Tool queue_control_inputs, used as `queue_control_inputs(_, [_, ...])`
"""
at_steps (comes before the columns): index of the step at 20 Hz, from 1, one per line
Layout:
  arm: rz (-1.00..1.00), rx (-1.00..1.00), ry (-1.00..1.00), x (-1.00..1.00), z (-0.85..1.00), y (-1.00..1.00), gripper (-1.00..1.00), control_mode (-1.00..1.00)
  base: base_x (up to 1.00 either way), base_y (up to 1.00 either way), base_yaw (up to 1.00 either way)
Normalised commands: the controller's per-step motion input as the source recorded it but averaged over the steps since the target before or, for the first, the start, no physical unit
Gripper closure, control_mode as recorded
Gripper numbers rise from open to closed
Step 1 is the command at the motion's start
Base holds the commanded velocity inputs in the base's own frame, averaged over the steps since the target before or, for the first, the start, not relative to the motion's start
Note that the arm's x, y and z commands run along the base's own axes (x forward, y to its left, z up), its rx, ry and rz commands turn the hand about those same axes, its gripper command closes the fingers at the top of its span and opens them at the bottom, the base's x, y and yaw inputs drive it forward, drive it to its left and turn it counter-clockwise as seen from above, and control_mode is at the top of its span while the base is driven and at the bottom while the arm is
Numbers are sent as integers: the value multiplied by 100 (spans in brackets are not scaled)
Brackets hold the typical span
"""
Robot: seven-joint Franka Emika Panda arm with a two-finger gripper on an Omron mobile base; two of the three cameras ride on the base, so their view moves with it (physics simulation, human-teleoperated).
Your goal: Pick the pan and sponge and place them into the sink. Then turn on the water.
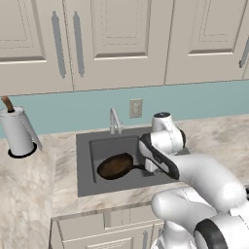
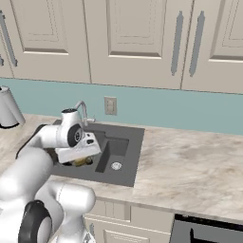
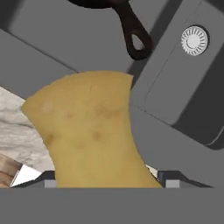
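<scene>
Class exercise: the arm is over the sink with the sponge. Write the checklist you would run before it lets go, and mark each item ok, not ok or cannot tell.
1. Pan already lying in the large basin of the sink: ok.
2. Sponge between the gripper's fingers: ok.
3. Sponge above the sink, not the counter: ok, seemingly near the basin divider.
4. Which basin it would drop into: cannot tell.
5. Water running from the faucet: not ok, none seen.

A yellow sponge (image 3: 94,135) is seen large and close between the tool's tips, above the dark grey sink (image 3: 61,39). The pan's black handle (image 3: 133,35) is shown beyond, and a silver drain (image 3: 194,40) in the smaller basin.
</scene>
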Motion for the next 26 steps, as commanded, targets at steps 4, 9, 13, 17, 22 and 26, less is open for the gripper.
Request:
queue_control_inputs(4, [21,0,3,51,-1,94,100,-100,0,0,0])
queue_control_inputs(9, [16,0,0,46,-14,52,100,-100,0,0,0])
queue_control_inputs(13, [12,0,0,60,-5,21,100,-100,0,0,0])
queue_control_inputs(17, [9,0,0,63,-7,24,100,-100,0,0,0])
queue_control_inputs(22, [5,0,-5,45,-24,9,100,-100,0,0,0])
queue_control_inputs(26, [0,5,-5,32,-31,1,100,-100,0,0,0])
